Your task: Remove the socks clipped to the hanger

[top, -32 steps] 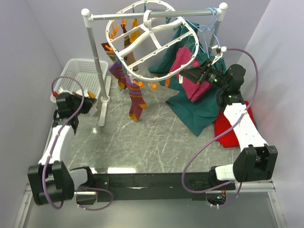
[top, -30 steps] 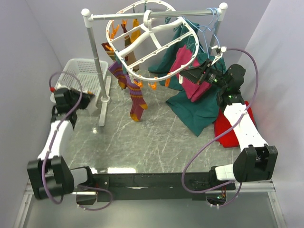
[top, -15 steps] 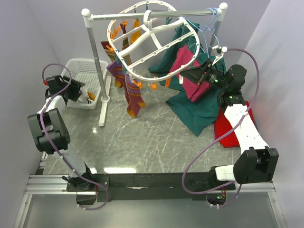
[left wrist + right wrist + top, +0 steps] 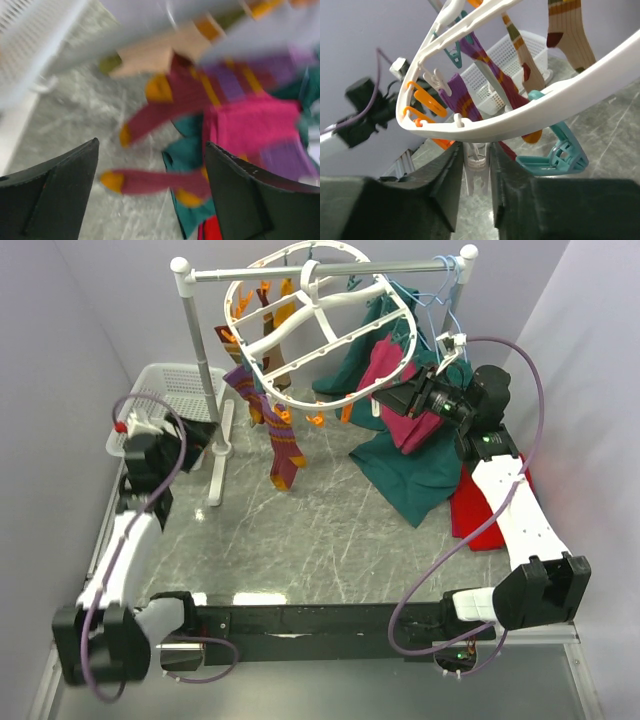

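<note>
Left claw [image 4: 151, 145] was found spread wide, empty, facing the socks [image 4: 283, 450] clipped under the hanger [image 4: 520, 112]. Right claw [image 4: 475, 147] was set narrowly about a white clip [image 4: 476, 161]; grip could not be told. Approach to the next sock was judged underway; a downward tug would be needed

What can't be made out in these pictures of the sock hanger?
- Left wrist view: motion blur smears the socks; which clips hold them is unreadable.
- Right wrist view: the right gripper brackets a white clip under the hanger rim; whether it is squeezing the clip is unclear.
- Top view: the basket's contents are too small to read, and partly behind the left arm.
</note>
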